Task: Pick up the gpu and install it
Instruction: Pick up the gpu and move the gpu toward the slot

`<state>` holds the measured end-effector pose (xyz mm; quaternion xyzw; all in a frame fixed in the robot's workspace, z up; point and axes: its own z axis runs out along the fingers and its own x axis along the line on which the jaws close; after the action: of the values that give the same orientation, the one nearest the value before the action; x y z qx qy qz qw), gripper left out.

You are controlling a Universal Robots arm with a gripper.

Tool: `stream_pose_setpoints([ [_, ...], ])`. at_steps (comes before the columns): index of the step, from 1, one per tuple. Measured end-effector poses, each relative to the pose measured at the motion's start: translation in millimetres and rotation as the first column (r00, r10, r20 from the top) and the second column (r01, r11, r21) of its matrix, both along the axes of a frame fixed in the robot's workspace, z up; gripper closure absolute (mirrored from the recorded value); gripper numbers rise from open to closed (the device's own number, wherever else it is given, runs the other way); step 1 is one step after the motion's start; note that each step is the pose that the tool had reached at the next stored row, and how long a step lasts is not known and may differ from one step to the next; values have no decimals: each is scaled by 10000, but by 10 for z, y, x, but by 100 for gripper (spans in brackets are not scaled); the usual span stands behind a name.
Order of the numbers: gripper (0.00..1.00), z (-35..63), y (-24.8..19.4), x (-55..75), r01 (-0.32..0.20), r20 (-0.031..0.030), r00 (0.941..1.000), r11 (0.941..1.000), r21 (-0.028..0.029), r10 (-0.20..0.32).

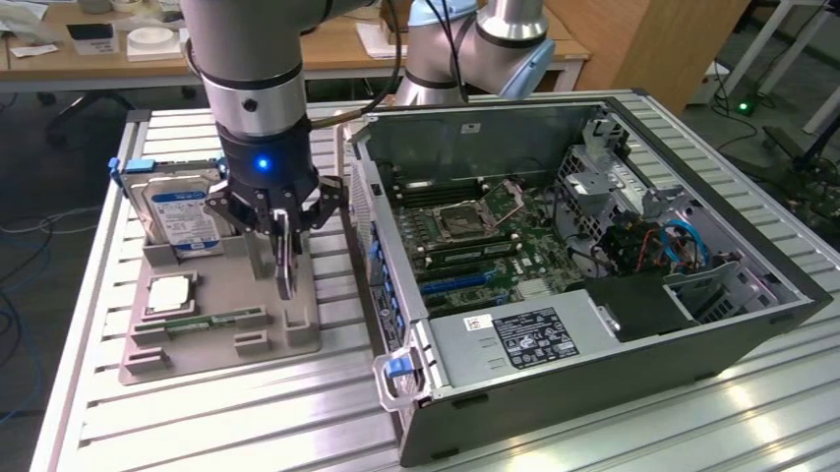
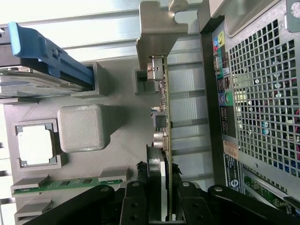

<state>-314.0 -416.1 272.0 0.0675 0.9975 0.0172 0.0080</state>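
Gpu point(image 1: 285, 270) point(image 2: 165, 108) is held on edge, board vertical, silver bracket point(image 2: 157, 33) at one end. It's clamped betw. the fingers of the tool point(image 1: 281, 228) point(image 2: 161, 208), which pinch its flat sides from above. Lower edge hangs above the grey tray point(image 1: 230, 285), clear of its slot. Same tray carries a hard drive point(image 1: 184, 211) w/ blue-white label, a CPU chip point(image 1: 171, 293) and a memory stick point(image 1: 216, 321), all on the gpu's side away from the open PC case point(image 1: 591, 393). Tray sits twd the edge of the surface point(image 1: 236, 423) on the exterior view's left, case just beside it.
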Motion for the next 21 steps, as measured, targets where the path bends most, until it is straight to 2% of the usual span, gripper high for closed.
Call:
stream_pose_setpoints([
  [5,72,36,0,0,0,-1,10000,10000,0,0],
  [14,72,390,0,0,-31,-1,10000,10000,3,31],
  [18,72,400,0,0,-476,2,9989,9989,5,476],
  [21,72,401,0,0,-500,0,9987,9987,4,500],
])
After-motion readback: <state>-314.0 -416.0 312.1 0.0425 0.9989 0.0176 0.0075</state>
